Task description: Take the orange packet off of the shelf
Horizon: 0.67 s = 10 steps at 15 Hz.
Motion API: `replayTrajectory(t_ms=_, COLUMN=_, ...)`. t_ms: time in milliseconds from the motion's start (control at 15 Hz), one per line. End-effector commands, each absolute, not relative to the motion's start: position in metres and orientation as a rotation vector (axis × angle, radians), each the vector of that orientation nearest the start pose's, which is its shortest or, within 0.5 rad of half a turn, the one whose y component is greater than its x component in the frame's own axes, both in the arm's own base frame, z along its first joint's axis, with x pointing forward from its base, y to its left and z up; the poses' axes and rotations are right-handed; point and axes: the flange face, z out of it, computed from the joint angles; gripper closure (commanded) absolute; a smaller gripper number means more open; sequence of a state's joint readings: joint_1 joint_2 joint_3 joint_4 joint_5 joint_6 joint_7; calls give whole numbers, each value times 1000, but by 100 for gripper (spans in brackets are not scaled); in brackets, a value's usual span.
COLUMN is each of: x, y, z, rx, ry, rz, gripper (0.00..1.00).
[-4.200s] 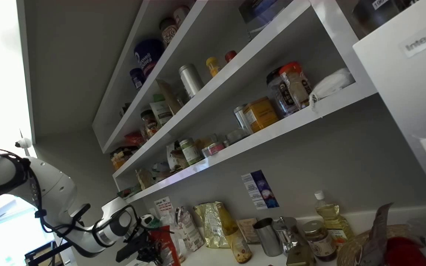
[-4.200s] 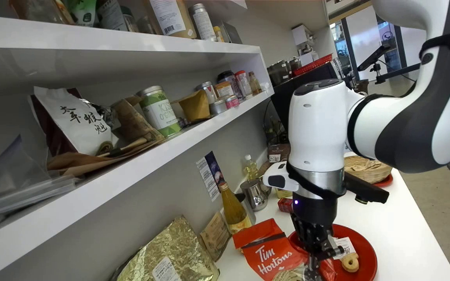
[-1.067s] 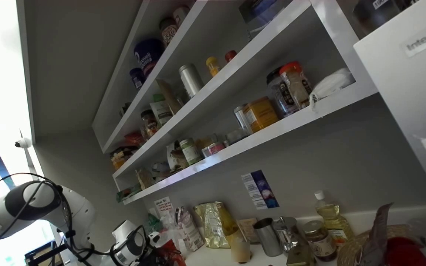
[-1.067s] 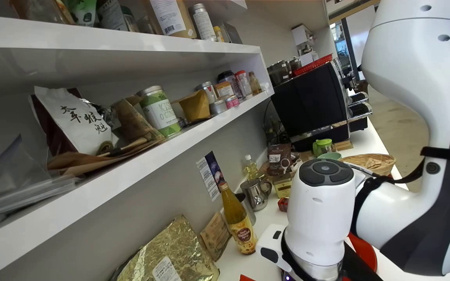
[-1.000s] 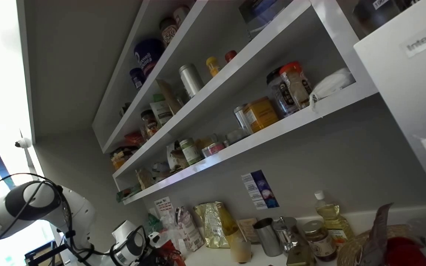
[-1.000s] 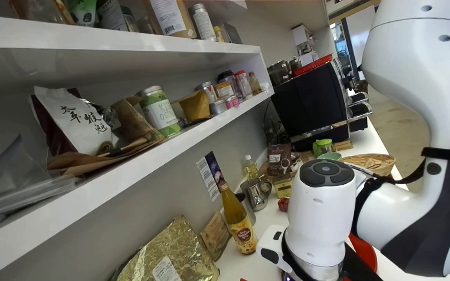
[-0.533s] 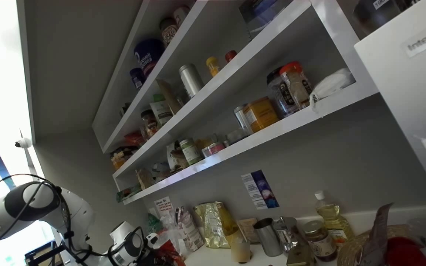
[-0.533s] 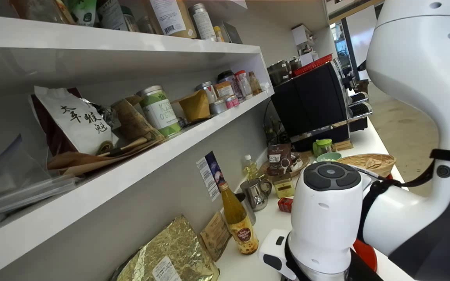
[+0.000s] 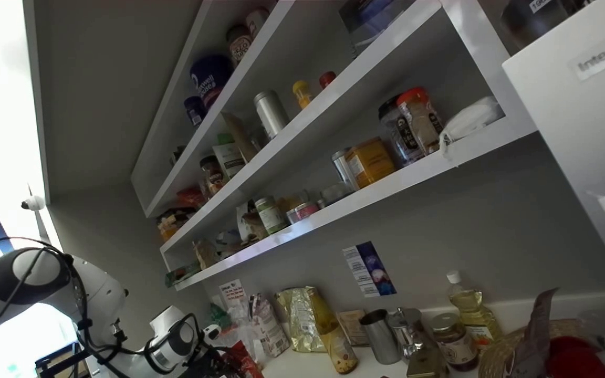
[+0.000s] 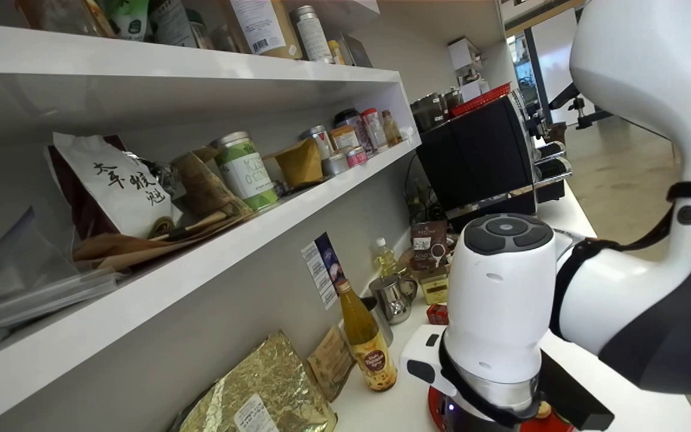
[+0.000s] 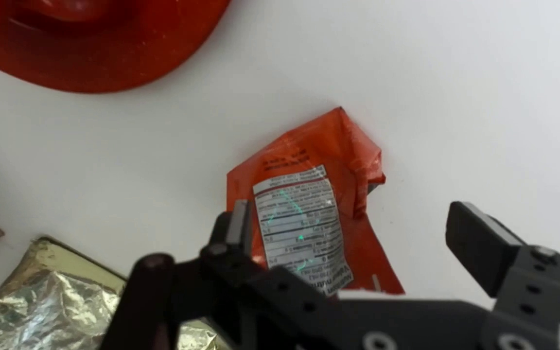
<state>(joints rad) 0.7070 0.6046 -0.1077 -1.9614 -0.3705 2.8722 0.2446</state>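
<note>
The orange packet [image 11: 304,214] lies on the white countertop in the wrist view, its nutrition label facing up and one top corner folded over. My gripper [image 11: 355,226] stands open above it, jaws wide apart. One finger [image 11: 236,228] overlaps the packet's left side in this view; the opposite one appears over bare white surface. In an exterior view a crumpled part of the packet [image 9: 244,359] shows beside the dark gripper at the bottom edge. The shelf [image 10: 201,258] runs along the wall above the counter, lined with pouches, tins and jars; the packet is off it.
Near the packet are a red plate [image 11: 95,73] and a gold foil bag [image 11: 61,311]. A yellow bottle [image 10: 366,336], steel pitcher [image 10: 390,300] and small red box [image 10: 437,314] stand by the wall. The shelf overhangs the back of the counter.
Some seconds ago the gripper held the packet upright; it came down, the jaws opened within the last second, and the packet lies released. The arm has since risen slightly.
</note>
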Motion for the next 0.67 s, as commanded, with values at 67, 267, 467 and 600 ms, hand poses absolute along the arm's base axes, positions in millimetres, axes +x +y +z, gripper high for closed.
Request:
replayTrajectory(t_ms=67, x=470, y=365, z=240, rx=-3031, ry=-1130, rz=-252, gripper=0)
replayTrajectory(t_ms=267, x=449, y=356, z=282, rx=-3083, ry=-1102, rz=-95, gripper=0)
replayTrajectory(t_ms=467, x=454, y=362, z=286, rx=-3110, ry=-1083, rz=-95, gripper=0)
replayTrajectory(t_ms=600, x=448, y=352, z=310, rx=-3133, ry=-1058, rz=-68, gripper=0)
